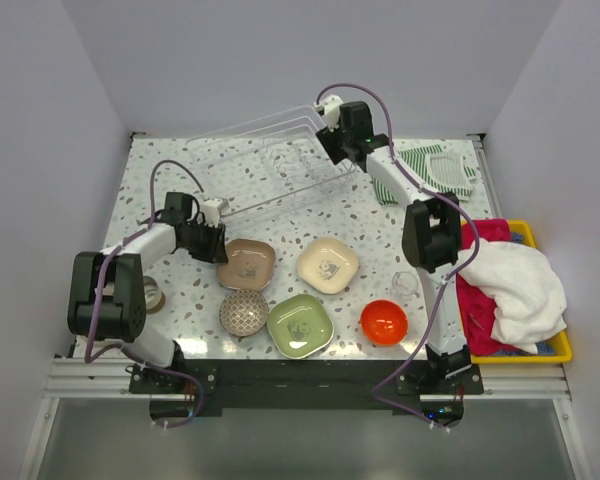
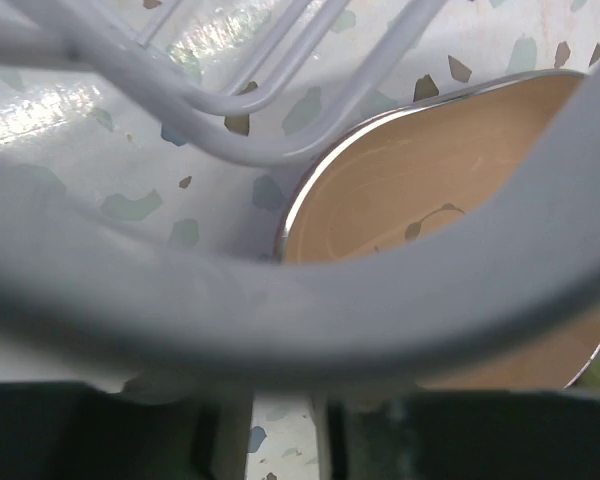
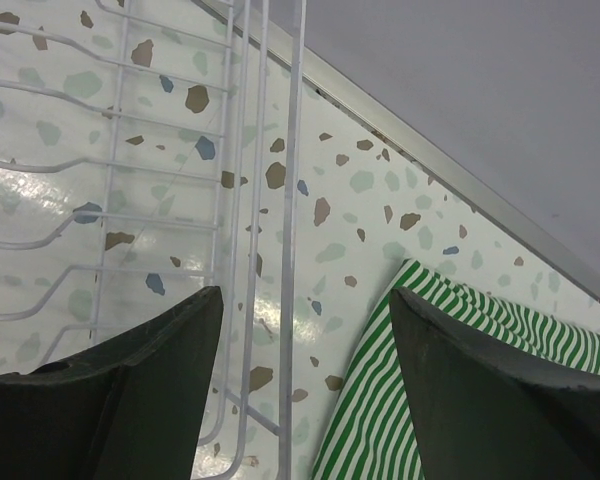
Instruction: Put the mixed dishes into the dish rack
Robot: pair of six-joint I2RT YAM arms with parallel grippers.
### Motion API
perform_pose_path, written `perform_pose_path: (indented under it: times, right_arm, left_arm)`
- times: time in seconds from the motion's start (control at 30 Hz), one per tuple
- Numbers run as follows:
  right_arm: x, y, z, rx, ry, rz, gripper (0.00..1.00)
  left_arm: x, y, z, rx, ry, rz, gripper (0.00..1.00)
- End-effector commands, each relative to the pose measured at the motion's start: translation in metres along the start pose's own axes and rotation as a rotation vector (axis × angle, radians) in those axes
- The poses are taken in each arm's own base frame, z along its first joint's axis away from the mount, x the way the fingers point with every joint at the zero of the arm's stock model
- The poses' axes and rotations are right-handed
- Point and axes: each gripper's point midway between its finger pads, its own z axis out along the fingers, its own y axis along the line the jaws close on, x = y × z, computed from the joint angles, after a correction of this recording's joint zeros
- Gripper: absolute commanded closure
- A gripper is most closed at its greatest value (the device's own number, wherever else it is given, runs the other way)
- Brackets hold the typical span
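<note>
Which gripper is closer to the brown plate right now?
Left. The left gripper sits at the brown plate's left edge, at the near-left corner of the dish rack; the right gripper is far off at the rack's far-right edge.

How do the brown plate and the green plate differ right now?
The brown plate is tan; the green plate pale green. The brown plate lies farther back, beside the left gripper; the green plate sits near the front edge, with no gripper near it. Both are rounded-square, flat on the table, outside the dish rack.
</note>
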Motion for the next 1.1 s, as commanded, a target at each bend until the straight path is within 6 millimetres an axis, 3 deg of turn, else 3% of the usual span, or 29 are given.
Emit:
perform_pose_path:
  times: [0.0,0.17,0.4,0.53,0.63,0.83,0.93,1.07]
  right_arm:
    - [-0.039,-0.023,-0.031,0.031,-0.088,-0.001,0.28]
    - [-0.038,-0.028,-0.032,0.043,-0.083,0.004,0.28]
    - [-0.028,-0.029,-0.024,0.032,-0.059,0.009,0.28]
    - [-0.021,-0.023,-0.015,0.011,-0.044,0.011,0.29]
    - [-0.019,-0.017,-0.007,-0.013,-0.04,0.017,0.33]
    - [-0.009,-0.006,0.003,-0.052,-0.021,0.014,0.42]
    - [-0.004,-0.002,0.006,-0.067,-0.007,0.012,0.46]
    - [0.002,0.001,0.008,-0.077,0.009,0.014,0.46]
  left_arm:
    - [-0.012,0.012,-0.006,-0.087,0.024,0.042,0.75]
    - [0.0,0.024,-0.019,-0.163,0.098,0.097,0.85]
    - [0.014,0.026,-0.035,-0.196,0.146,0.135,0.89]
    - [0.018,0.036,-0.047,-0.243,0.149,0.127,0.89]
    - [0.022,0.054,-0.057,-0.284,0.154,0.088,0.71]
    - [0.031,0.081,-0.07,-0.318,0.168,0.017,0.51]
    - [0.016,0.082,-0.08,-0.32,0.109,0.015,0.46]
    - [-0.031,0.077,-0.099,-0.333,-0.043,0.041,0.41]
